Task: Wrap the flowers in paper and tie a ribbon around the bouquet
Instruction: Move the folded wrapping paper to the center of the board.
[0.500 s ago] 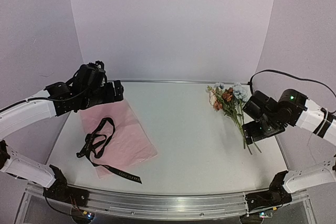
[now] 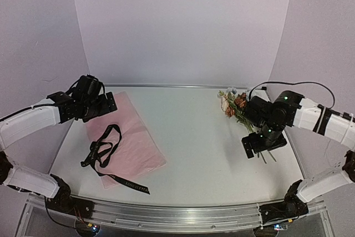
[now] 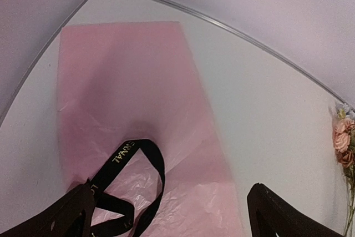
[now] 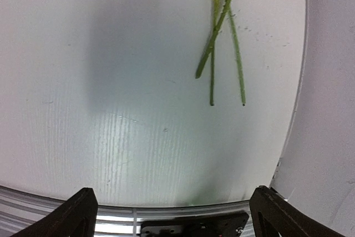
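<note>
The flowers [image 2: 235,102] lie at the table's back right, blooms toward the wall, thin green stems [image 4: 215,54] pointing to the near edge. They lie bare; no wrapped bouquet is in view. The pale pink paper [image 2: 133,137] lies flat at the left, with the black gold-lettered ribbon [image 2: 101,151] looped on its near part. My left gripper [image 2: 107,104] hovers open over the paper's far corner, looking along the paper [image 3: 127,87] and ribbon [image 3: 145,159]. Its fingers frame empty air [image 3: 171,198]. My right gripper [image 2: 264,143] hangs open above the stem ends, nothing between its fingers [image 4: 173,195].
A metal rail [image 2: 166,215] runs along the near table edge and shows in the right wrist view [image 4: 166,215]. The table's right rim [image 4: 302,81] meets the wall close beside the stems. The flowers' blooms [image 3: 343,142] show at the left wrist view's right edge.
My left gripper has dropped lower and drawn back to the left over the paper's far corner. My right arm has swung inward, bringing its gripper over the stem ends.
</note>
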You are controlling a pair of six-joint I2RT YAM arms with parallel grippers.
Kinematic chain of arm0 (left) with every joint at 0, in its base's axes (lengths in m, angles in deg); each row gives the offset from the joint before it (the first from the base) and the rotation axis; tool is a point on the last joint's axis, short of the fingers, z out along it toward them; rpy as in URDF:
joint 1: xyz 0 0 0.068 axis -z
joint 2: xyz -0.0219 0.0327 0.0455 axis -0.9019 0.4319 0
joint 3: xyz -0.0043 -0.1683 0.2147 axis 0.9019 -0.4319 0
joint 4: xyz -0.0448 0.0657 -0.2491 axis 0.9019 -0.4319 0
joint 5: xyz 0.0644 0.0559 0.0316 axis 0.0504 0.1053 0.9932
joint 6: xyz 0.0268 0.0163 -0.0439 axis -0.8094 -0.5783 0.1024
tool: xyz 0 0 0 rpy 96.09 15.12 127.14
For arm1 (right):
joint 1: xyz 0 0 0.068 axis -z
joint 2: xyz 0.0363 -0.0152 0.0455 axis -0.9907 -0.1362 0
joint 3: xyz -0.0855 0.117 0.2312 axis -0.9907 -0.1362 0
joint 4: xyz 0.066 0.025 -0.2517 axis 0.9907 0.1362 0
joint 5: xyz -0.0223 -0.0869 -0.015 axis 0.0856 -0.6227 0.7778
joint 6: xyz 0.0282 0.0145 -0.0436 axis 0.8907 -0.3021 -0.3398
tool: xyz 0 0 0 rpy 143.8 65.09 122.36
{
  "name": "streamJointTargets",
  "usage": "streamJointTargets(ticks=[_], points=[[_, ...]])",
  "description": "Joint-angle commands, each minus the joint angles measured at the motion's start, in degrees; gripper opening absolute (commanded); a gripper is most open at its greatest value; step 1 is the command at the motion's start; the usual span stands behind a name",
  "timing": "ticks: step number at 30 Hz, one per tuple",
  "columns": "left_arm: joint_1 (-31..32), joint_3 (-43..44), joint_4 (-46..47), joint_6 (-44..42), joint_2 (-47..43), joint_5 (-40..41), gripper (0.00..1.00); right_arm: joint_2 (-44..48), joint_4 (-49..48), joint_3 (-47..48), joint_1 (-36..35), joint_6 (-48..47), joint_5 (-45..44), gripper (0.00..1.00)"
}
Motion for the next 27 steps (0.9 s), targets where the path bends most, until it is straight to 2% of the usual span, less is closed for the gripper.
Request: streamJointTargets(ticks=[1,5,9,14,20,27], points=[[-1.67,-0.56,1.56,1.14,2.65,-3.95,1.0,-7.65,-5.1,4.95,-3.0,3.56,8.06,0.98],[-4.78,-0.34,0.51,1.87,6.57,-5.39,1.0,-17.84,-6.33,12.87,-7.33,5.48,10.37,0.98],[-10.39,-2.68,2.71,2.1,8.01,-11.12,1.0,-26.57,-10.08,18.49,-9.65,8.23,15.21,0.98],[-15.88,-4.83,5.35,1.57,10.32,-16.47,1.0,-38.54,-13.06,30.11,-12.07,11.6,20.46,0.97],[-17.75,-7.09,6.89,0.79,11.63,-18.64,1.0,-48.22,-17.53,39.24,-13.72,17.15,24.17,0.85],[-18.28,-8.31,7.57,0.25,12.25,-19.32,1.0,-53.78,-24.39,42.03,-14.25,24.62,27.76,0.63]])
